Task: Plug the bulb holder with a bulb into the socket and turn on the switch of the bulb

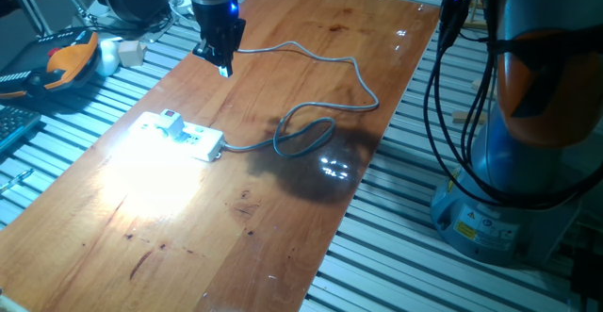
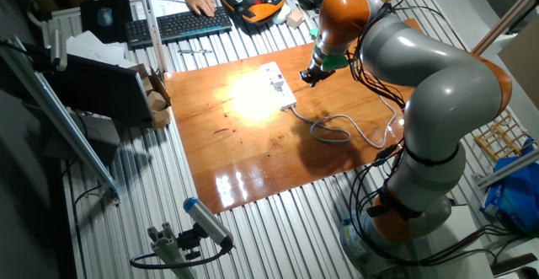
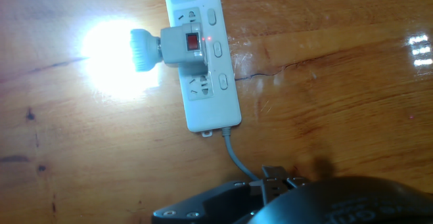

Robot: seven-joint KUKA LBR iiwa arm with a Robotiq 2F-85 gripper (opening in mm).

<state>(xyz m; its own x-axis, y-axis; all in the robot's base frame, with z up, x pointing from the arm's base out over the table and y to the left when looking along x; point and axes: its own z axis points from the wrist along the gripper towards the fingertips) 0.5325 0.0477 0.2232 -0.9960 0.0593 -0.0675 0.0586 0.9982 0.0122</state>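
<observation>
The bulb holder [image 3: 184, 46] sits plugged into the socket [image 3: 203, 61], which lies near the worktop's [image 1: 311, 86] long edge, its bulb [image 3: 115, 51] blazing, so the job looks done. The tool [image 1: 219, 56] hangs above the worktop well apart from the strip, holding nothing; its jaws are fully shut. I'd judge the holder light and stiff, its plastic a bit slick; the boxy body is the place to pinch, never the fragile, likely warm bulb. The grey cable [image 1: 320, 114] is floppy.
</observation>
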